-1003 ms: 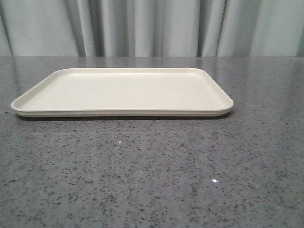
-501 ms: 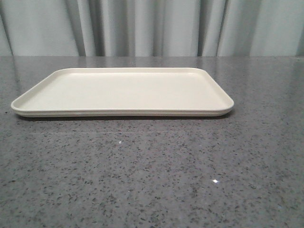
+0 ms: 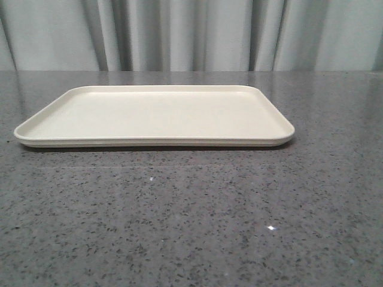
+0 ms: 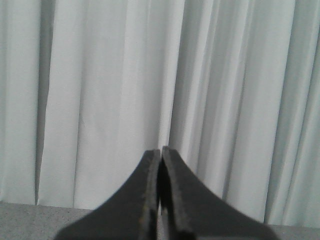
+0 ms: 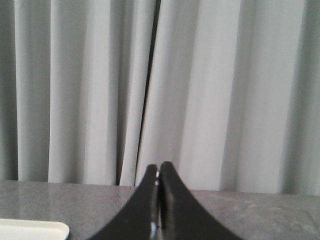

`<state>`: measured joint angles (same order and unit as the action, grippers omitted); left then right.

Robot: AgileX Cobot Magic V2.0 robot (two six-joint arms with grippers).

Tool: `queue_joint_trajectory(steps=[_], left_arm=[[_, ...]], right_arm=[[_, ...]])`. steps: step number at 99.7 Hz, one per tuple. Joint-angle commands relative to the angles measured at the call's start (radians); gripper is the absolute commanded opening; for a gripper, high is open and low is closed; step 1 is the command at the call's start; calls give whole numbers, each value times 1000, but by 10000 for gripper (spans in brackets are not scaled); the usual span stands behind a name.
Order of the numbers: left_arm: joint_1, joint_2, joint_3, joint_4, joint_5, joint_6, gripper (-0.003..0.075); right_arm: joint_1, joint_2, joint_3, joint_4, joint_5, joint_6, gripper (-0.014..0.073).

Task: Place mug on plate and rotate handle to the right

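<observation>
The plate [image 3: 155,113] is a wide cream tray with a low rim, lying bare on the grey speckled table in the front view. One corner of the plate [image 5: 35,230] shows in the right wrist view. The mug and its handle are out of view in every frame. Neither arm appears in the front view. My left gripper [image 4: 161,150] is shut with nothing between its dark fingers and faces the curtain. My right gripper [image 5: 158,166] is also shut and empty, pointing at the curtain over the table's far edge.
A pale pleated curtain [image 3: 191,36] hangs behind the table's back edge. Grey speckled tabletop [image 3: 191,221] stretches in front of the plate and on both sides of it.
</observation>
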<state>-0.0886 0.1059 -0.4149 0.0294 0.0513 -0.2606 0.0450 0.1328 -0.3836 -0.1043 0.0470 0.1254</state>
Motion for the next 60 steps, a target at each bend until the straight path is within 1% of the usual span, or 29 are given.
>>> queue_joint_trajectory(steps=[1, 16, 42, 49, 57, 60], left_arm=[[0, 71, -98, 18, -36, -2, -20], [0, 177, -231, 89, 18, -2, -20], [0, 375, -475, 156, 202, -2, -20], [0, 425, -532, 174, 257, 0, -19], [0, 469, -589, 175, 310, 1, -17], [0, 485, -611, 175, 337, 2, -14]], right_arm=[[-6, 70, -94, -12, -54, -3, -119], [-6, 172, -219, -19, -3, -3, -119], [-6, 335, -446, -27, 104, -3, -109], [-6, 366, -495, -27, 125, -3, -60], [-6, 390, -534, -27, 129, -3, 46], [-6, 397, -547, -27, 128, -3, 108]])
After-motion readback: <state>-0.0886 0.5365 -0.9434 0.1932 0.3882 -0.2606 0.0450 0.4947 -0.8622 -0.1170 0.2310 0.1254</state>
